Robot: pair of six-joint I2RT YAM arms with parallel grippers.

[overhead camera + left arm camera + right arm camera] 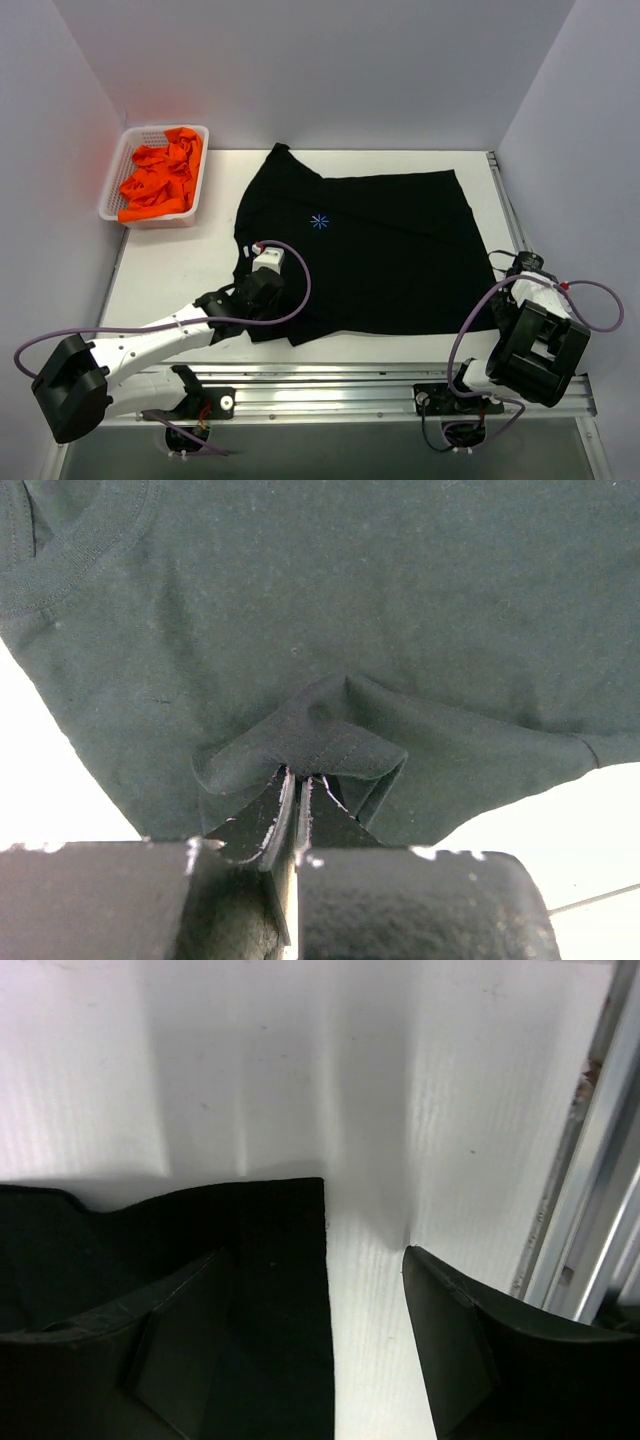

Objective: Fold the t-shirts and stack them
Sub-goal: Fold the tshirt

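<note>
Looking down from the top, we see the black t-shirt (370,250) lying spread out on the white table (170,290), but the left arm (150,345) covers part of its near left edge. The left gripper (297,780) is squeezed tight on a little fold of that black cloth. The right gripper (312,1255) is wide apart and holds nothing; one finger hangs over the shirt's near right corner and the other over bare table. The orange t-shirts (160,178) sit all bunched up in the white basket (165,218) at the far left, so we cannot count them. The one mark we can make out on the black shirt is a tiny light-blue star (319,221).
</note>
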